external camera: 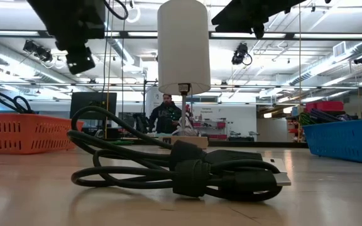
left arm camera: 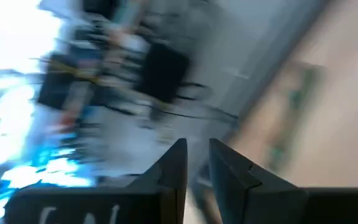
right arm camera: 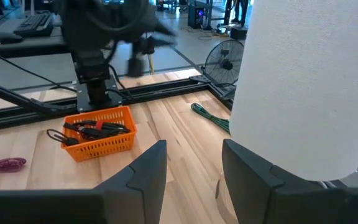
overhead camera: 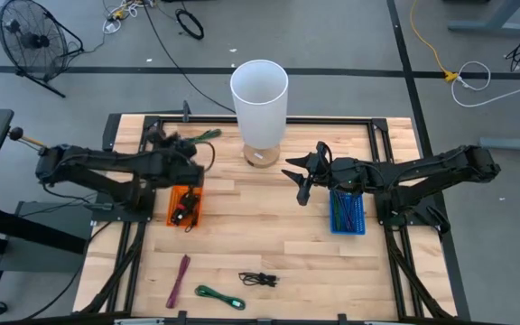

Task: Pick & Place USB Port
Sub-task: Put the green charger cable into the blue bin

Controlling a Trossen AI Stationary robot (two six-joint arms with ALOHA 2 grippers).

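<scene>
Three cables lie loose near the table's near edge: a purple one, a green one and a black one, which fills the low view's foreground. Another green cable lies by the far edge. The orange basket holds dark cables, and the blue basket holds some too. My left gripper hangs raised just beyond the orange basket, its fingers a narrow gap apart and empty. My right gripper is open and empty left of the blue basket, facing the orange basket.
A tall white cylinder lamp stands on a round base at the table's far middle, close to my right gripper. A black frame rims the table. A person stands in the room far behind. Bare wood lies between the two baskets.
</scene>
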